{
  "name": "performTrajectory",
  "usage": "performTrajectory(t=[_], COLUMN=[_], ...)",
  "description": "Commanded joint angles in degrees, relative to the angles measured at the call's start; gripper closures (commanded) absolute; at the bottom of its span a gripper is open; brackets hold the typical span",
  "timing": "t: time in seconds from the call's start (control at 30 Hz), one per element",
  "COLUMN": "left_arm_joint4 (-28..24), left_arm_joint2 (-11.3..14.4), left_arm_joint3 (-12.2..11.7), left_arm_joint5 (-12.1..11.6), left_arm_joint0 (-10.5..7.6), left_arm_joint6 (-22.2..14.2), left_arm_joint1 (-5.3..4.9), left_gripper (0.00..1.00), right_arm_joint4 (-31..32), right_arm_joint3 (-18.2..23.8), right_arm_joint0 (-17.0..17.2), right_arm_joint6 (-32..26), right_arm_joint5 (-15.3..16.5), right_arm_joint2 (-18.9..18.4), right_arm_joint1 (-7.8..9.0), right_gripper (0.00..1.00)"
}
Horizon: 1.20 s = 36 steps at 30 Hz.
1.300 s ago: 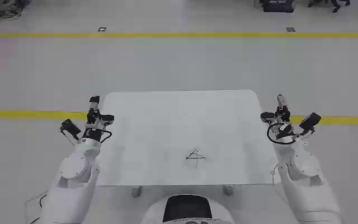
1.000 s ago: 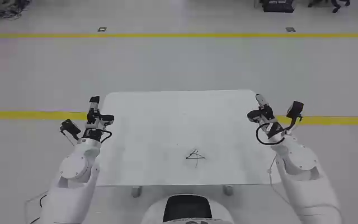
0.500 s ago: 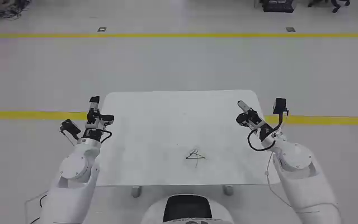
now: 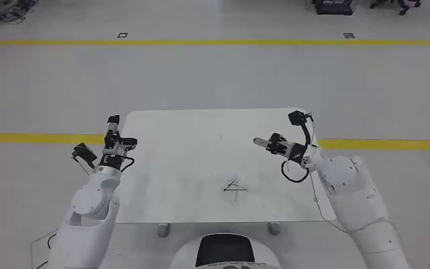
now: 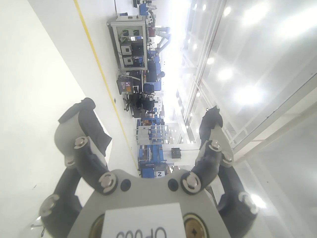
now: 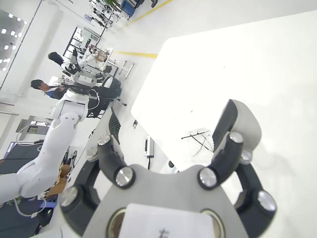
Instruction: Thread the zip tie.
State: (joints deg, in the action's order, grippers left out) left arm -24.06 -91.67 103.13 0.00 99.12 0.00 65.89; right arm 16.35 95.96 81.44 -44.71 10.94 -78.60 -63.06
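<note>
The zip tie (image 4: 234,187) lies flat on the white table (image 4: 201,134), near the front edge, approx. at the middle; it looks like a few thin black strips crossed, and I cannot tell how many. The right gripper (image 4: 258,141) hangs over the right part of the table, farther back than the zip tie and apart from it; its jaws are released, w/ nothing between them. The left gripper (image 4: 113,121) is just beside the left table edge, well apart from the zip tie; its jaws are also released, holding nothing.
</note>
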Motion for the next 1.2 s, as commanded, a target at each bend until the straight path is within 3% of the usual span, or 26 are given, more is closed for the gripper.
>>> performTrajectory(t=[0.0,0.2,0.33,0.43,0.53,0.6,0.77,1.13,1.17], left_arm_joint4=[0.00,0.00,0.00,0.00,0.00,0.00,0.00,0.00,0.00], left_arm_joint2=[0.00,0.00,0.00,0.00,0.00,0.00,0.00,0.00,0.00], left_arm_joint3=[0.00,0.00,0.00,0.00,0.00,0.00,0.00,0.00,0.00], left_arm_joint5=[0.00,0.00,0.00,0.00,0.00,0.00,0.00,0.00,0.00], left_arm_joint0=[0.00,0.00,0.00,0.00,0.00,0.00,0.00,0.00,0.00], left_arm_joint6=[0.00,0.00,0.00,0.00,0.00,0.00,0.00,0.00,0.00], left_arm_joint1=[0.00,0.00,0.00,0.00,0.00,0.00,0.00,0.00,0.00], left_gripper=[0.00,0.00,0.00,0.00,0.00,0.00,0.00,0.00,0.00], right_arm_joint4=[0.00,0.00,11.22,16.28,20.60,24.97,29.10,29.10,33.84], right_arm_joint3=[0.00,0.00,1.28,1.28,0.09,-0.32,-0.58,-0.58,2.17], right_arm_joint0=[0.00,0.00,-4.01,-6.97,-10.63,-13.13,-17.08,-17.08,-18.24], right_arm_joint6=[0.01,0.01,-5.62,-9.83,-15.56,-18.45,-22.88,-22.88,-25.90], right_arm_joint5=[0.00,0.00,2.54,5.94,8.54,8.54,8.54,8.54,8.54], right_arm_joint2=[0.00,0.00,2.11,4.19,7.88,11.44,20.64,20.64,23.66], right_arm_joint1=[0.00,0.00,0.55,0.81,0.84,0.74,0.73,0.73,0.81], right_gripper=[0.00,0.00,0.00,0.00,0.00,0.00,0.00,0.00,0.00])
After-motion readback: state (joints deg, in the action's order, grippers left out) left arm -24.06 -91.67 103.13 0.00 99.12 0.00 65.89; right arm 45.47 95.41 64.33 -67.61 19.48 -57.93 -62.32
